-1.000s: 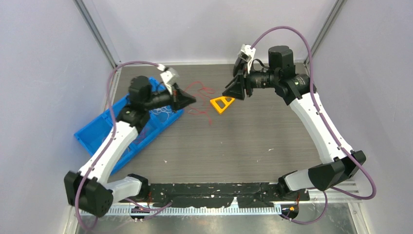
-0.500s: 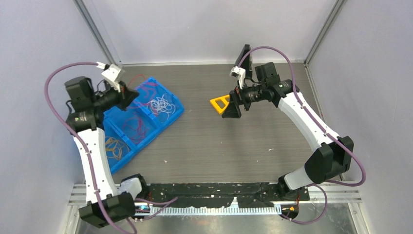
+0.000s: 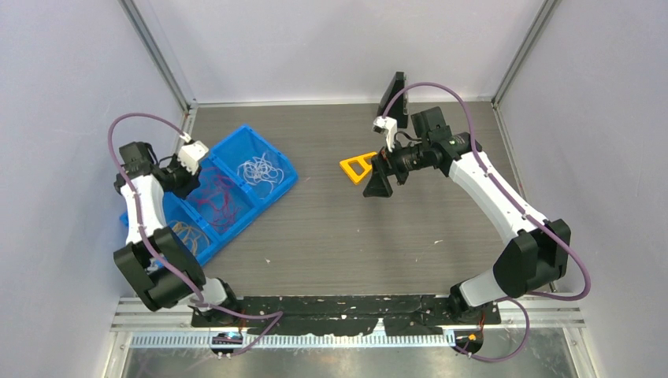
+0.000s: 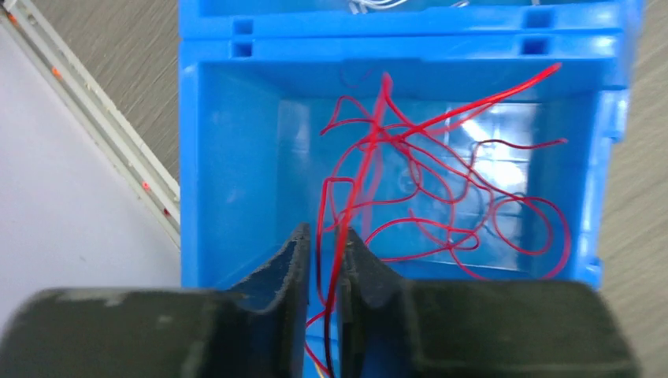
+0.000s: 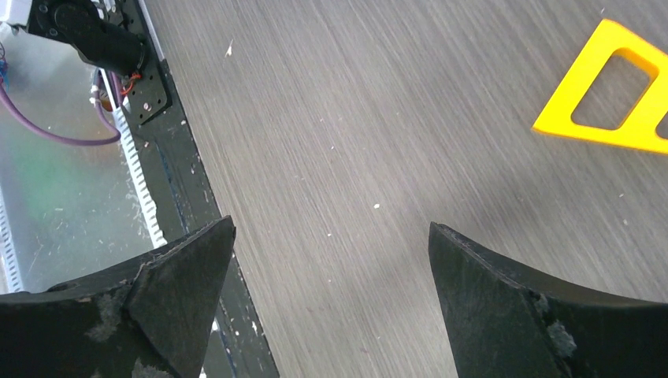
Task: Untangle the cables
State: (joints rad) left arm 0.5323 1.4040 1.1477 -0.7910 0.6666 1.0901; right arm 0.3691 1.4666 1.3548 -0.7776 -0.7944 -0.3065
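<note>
The left gripper (image 4: 323,232) hangs over the middle compartment of the blue three-compartment plastic bin (image 4: 236,142). Its fingers are closed to a slit and pinch a strand of the tangle of thin red cables (image 4: 383,110), which spreads toward 1 o'clock. Only the left wrist view shows this grip. Overhead, the bin lies at 9 o'clock on the grey wood-grain table (image 5: 354,118). The right gripper (image 5: 331,227) is spread wide and holds nothing. The yellow triangular plastic frame (image 5: 584,79) is at its 2 o'clock.
</note>
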